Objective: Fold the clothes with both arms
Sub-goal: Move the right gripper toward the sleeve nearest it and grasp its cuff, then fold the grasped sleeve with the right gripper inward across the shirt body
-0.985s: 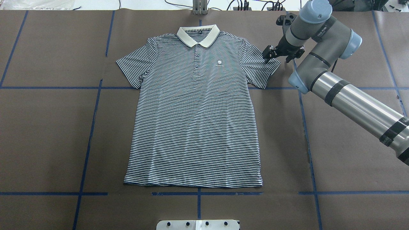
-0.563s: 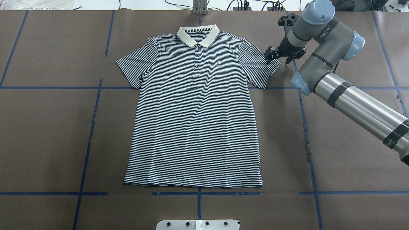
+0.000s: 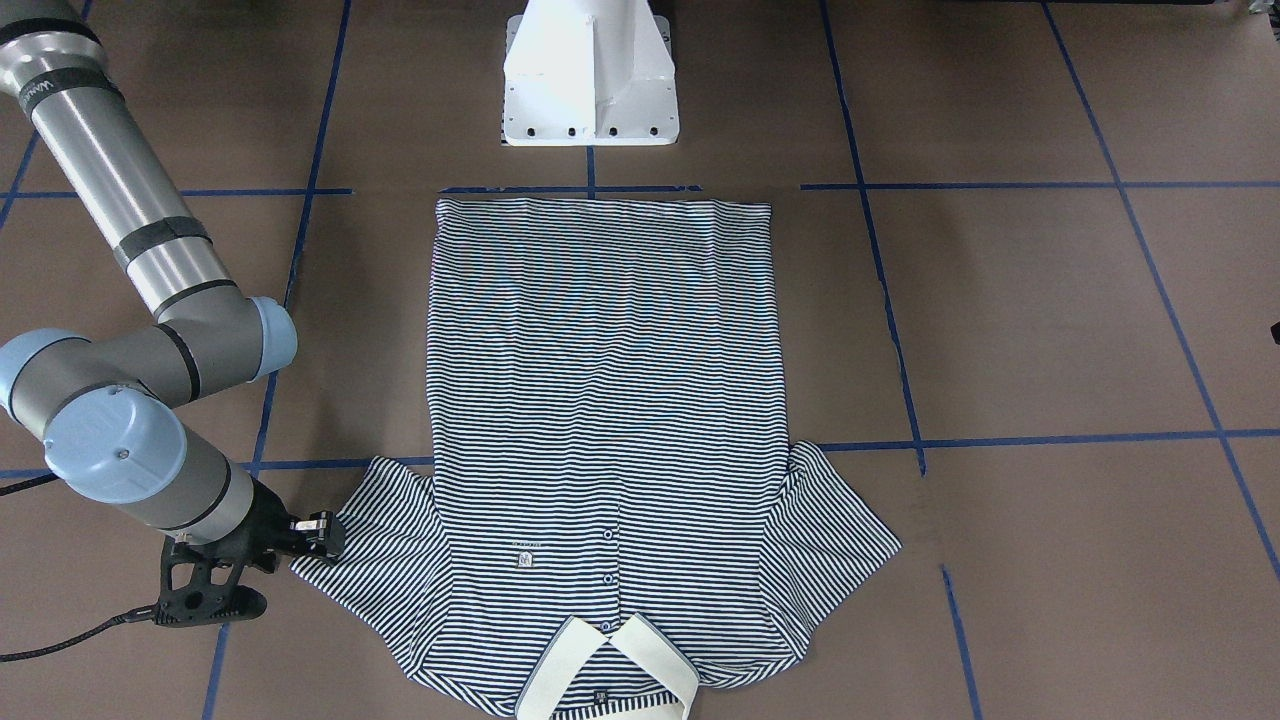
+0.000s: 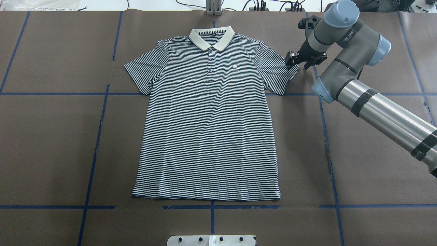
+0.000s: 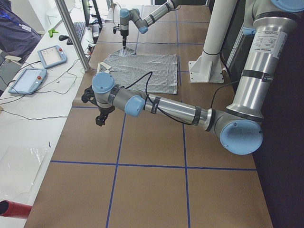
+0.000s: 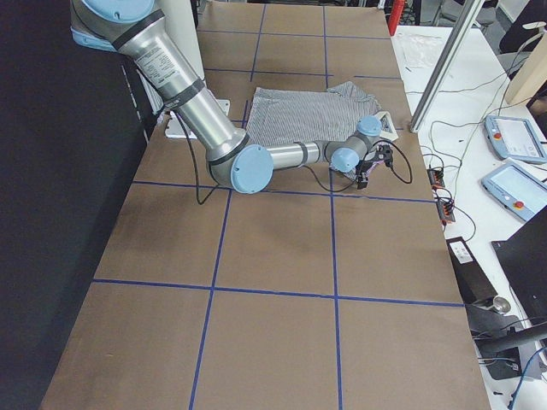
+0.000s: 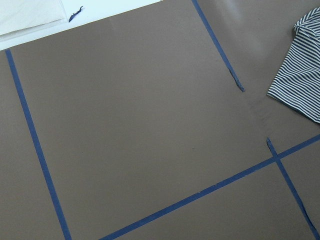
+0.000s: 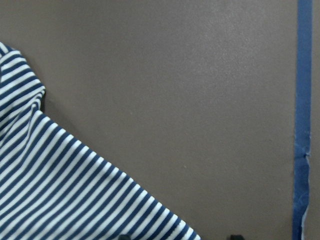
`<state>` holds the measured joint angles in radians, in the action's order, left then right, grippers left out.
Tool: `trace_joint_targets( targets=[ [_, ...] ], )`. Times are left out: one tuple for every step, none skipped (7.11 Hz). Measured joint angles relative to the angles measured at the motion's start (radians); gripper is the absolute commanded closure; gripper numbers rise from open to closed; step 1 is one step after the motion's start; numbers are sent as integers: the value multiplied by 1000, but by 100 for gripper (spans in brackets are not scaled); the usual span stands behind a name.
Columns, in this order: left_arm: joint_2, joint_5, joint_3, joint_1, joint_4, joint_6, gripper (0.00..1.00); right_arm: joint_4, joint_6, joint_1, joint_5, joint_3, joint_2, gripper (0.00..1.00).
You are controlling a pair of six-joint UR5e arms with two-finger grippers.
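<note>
Moved: little; right tool [image 4: 297, 63] stays at shirt sleeve [image 4: 278, 71] edge.
Tool: spread, empty.
Advice: straddle hem, then pinch.

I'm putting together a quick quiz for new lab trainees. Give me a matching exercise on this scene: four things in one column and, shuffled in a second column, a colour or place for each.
Column one:
1. shirt
2. collar
3. tape
4. right end effector

Column two:
a. blue
b. at a sleeve's outer edge
c. navy-and-white stripes
d. cream

Pairs: 1-c, 2-d, 3-a, 4-b
</note>
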<state>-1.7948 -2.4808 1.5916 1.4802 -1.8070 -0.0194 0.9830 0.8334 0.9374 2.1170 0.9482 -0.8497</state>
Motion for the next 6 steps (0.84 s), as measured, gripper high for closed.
trace_joint_targets(
  targets=[
    [0,0,1,1,0,0,0,0,1,0,0,0,0,82],
    [0,0,2,1,0,0,0,0,1,0,0,0,0,100],
    [0,0,2,2,0,-1,0,0,1,0,0,0,1,100],
    [0,0,3,2,0,-1,0,0,1,0,0,1,3,100],
    [0,0,4,3,0,-1,0,-1,0,-1,1,6,5,100],
    [-1,0,5,4,0,-1,0,-2,1,0,1,24,7,100]
  ],
)
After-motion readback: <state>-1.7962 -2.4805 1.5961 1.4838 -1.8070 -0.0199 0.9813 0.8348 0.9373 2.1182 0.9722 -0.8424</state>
